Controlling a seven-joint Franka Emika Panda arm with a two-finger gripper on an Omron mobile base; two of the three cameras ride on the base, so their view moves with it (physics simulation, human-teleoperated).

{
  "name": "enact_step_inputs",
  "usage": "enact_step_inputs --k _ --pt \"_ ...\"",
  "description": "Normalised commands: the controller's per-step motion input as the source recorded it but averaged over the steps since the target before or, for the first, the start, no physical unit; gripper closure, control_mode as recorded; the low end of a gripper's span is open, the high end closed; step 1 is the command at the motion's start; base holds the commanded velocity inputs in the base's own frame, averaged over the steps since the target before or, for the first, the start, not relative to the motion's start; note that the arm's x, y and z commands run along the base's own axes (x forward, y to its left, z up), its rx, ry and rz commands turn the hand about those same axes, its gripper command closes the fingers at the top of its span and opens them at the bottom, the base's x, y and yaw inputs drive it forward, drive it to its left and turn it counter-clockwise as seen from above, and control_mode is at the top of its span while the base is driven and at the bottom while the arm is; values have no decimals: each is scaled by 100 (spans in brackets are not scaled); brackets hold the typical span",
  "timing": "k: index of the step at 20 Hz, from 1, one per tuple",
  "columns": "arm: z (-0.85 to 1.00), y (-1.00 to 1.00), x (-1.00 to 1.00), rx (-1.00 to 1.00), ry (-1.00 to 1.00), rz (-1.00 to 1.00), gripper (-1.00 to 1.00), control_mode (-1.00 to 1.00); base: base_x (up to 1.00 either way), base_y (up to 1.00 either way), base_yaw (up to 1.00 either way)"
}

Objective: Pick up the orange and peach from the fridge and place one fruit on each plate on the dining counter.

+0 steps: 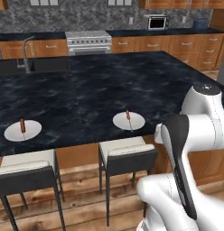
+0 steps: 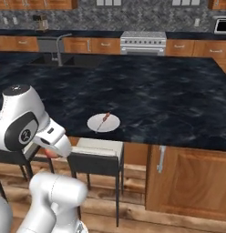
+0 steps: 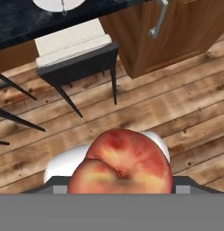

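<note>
Peach (image 3: 120, 164) held in end effector (image 3: 119, 187), fingers closed around it, low over wooden floor. Nearest plate (image 3: 57, 3) lies ahead and higher, on worktop (image 3: 23, 22) above stool (image 3: 75, 56).

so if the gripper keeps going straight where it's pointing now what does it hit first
Probably the wooden floor. In the hand view the gripper, holding the peach, points down at bare planks short of the stool; depth is unclear.
</note>
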Motion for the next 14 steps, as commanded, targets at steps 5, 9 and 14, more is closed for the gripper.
enact_step_inputs --k 5,9,14 --pt "0 0 0 0 0 0 100 100 47 -1 1" --pt "0 0 0 0 0 0 100 100 47 0 0" --pt "0 0 0 0 0 0 100 100 49 0 0"
